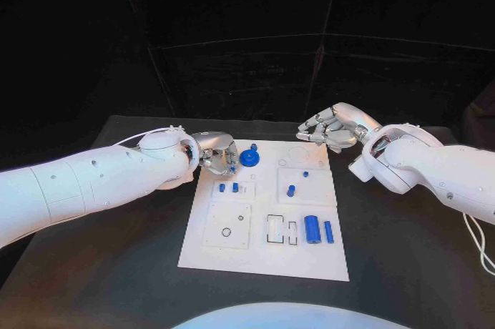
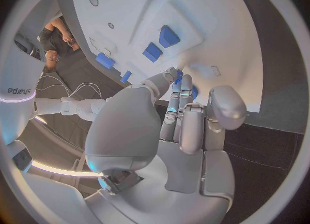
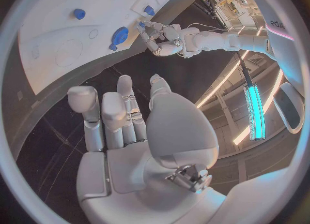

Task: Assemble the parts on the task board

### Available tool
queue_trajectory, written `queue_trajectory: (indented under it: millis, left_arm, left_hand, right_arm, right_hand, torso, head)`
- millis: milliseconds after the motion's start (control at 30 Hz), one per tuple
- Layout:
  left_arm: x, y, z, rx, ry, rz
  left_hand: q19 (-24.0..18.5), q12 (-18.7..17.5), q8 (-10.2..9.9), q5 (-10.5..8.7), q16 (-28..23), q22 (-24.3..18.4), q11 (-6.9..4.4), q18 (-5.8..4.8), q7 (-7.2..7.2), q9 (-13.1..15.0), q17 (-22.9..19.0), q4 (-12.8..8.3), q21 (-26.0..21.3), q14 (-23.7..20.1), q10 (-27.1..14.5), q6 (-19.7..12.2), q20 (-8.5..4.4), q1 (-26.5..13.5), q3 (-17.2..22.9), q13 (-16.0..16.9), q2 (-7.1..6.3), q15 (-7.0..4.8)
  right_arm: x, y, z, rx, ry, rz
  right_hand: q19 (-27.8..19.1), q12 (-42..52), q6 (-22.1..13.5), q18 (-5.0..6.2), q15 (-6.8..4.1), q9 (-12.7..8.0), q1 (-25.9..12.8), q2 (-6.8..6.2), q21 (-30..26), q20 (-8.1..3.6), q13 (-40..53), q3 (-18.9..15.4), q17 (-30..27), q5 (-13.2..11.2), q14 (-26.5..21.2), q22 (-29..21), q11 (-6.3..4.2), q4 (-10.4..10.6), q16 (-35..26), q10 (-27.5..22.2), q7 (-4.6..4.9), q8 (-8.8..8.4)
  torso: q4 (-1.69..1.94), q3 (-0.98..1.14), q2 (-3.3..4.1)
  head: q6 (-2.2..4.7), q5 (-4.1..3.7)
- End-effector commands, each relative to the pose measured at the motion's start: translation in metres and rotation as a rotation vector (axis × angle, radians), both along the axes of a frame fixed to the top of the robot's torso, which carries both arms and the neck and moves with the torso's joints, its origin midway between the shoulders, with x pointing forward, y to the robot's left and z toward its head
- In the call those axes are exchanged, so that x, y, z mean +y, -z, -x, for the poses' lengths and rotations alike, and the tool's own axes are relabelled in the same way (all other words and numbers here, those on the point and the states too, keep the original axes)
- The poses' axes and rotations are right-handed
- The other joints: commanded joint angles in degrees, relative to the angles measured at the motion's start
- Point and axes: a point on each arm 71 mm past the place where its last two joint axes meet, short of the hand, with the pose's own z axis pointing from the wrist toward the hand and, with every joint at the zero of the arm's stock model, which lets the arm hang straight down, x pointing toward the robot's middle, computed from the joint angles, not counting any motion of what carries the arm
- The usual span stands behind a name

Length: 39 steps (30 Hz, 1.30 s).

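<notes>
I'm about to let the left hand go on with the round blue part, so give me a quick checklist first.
1. Left hand at the blue gear: ok, its fingers are right beside it at the far left of the task board.
2. Gear actually held: no, it sits free on the board beside the fingertips.
3. Right hand out of the way: ok, off the board's far right corner, holding nothing.
4. Large blue cylinder: ok, lying untouched near the front.
5. Small blue pegs: ok, untouched, mostly in front of the gear.
</notes>
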Motion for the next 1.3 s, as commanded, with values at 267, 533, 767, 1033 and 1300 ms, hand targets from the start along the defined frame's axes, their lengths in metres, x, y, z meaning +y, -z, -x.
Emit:
queue_trajectory:
  millis: [267,533,767,1033,1300]
  left_arm:
    - [-0.0012,0.0022,0.001,0.028,0.004,-0.015]
    - [-0.0009,0.0031,0.001,0.034,0.001,-0.025]
    - [-0.001,0.0035,0.0007,0.035,0.0,-0.027]
    - [-0.0006,0.0043,0.0002,0.035,-0.004,-0.029]
    - [0.001,0.0053,-0.0006,0.04,-0.013,-0.036]
  left_hand:
    - [-0.11,-0.41,-0.37,0.03,0.05,0.0,0.02,-1.0,0.09,0.06,-0.03,0.01,0.06,2.24,0.49,0.29,-0.15,-0.41,-0.18,0.04,0.1,-0.02]
    - [-0.14,-0.47,-0.39,0.03,-0.03,-0.02,0.0,-0.99,0.07,0.05,-0.22,-0.06,0.02,2.19,0.55,0.34,-0.17,-0.37,-0.2,0.05,0.08,-0.04]
    - [-0.16,-0.6,-0.49,0.03,-0.07,-0.01,0.02,-0.98,0.08,0.01,-0.3,-0.12,0.01,2.16,0.52,0.28,-0.18,-0.35,-0.24,0.04,0.01,-0.05]
    - [-0.27,-1.97,-2.29,0.02,-0.17,0.1,0.63,-1.06,0.71,-0.77,-0.52,-0.22,-0.01,2.04,-0.69,-2.12,0.0,-0.79,-0.55,-0.1,-0.63,0.34]
    - [-0.39,-3.26,-4.55,0.03,-0.34,0.1,1.13,-1.08,1.27,-1.83,-0.96,-0.12,-0.16,1.91,-2.25,-5.28,0.33,-1.35,-0.98,-0.09,-1.26,0.76]
  right_arm:
    - [0.0011,-0.001,0.0,0.0,-0.009,-0.004]
    - [0.0012,-0.001,0.0,-0.001,-0.009,-0.004]
    - [0.0014,-0.001,0.0,-0.001,-0.009,-0.004]
    - [0.0017,-0.001,-0.0001,-0.001,-0.01,-0.004]
    - [0.0014,-0.001,0.0,0.0,-0.009,-0.004]
  right_hand:
    - [-0.03,0.17,-0.31,1.04,0.21,-0.04,0.07,0.59,-0.28,0.08,-0.06,-0.31,0.06,0.21,0.08,-0.06,-0.05,0.03,-0.22,-0.49,-0.01,0.26]
    - [-0.03,0.17,-0.31,1.04,0.21,-0.04,0.07,0.59,-0.28,0.08,-0.06,-0.31,0.06,0.21,0.08,-0.06,-0.05,0.03,-0.22,-0.49,-0.01,0.26]
    - [-0.03,0.17,-0.31,1.04,0.21,-0.04,0.07,0.59,-0.28,0.08,-0.06,-0.31,0.06,0.21,0.08,-0.06,-0.05,0.03,-0.22,-0.49,-0.01,0.26]
    - [-0.03,0.17,-0.31,1.04,0.21,-0.04,0.07,0.59,-0.28,0.08,-0.06,-0.31,0.06,0.21,0.08,-0.06,-0.05,0.03,-0.22,-0.49,-0.01,0.26]
    - [-0.03,0.17,-0.31,1.04,0.21,-0.04,0.07,0.59,-0.28,0.08,-0.06,-0.31,0.06,0.21,0.08,-0.06,-0.05,0.03,-0.22,-0.49,-0.01,0.26]
  torso:
    - [-0.01,0.02,0.0]
    - [0.01,0.0,0.0]
    - [-0.04,0.0,-0.01]
    - [0.0,0.01,0.01]
    - [-0.02,0.03,-0.02]
  head:
    - [-0.05,0.0]
    - [-0.11,0.04]
    - [-0.19,0.07]
    - [-0.26,0.04]
    - [-0.27,-0.02]
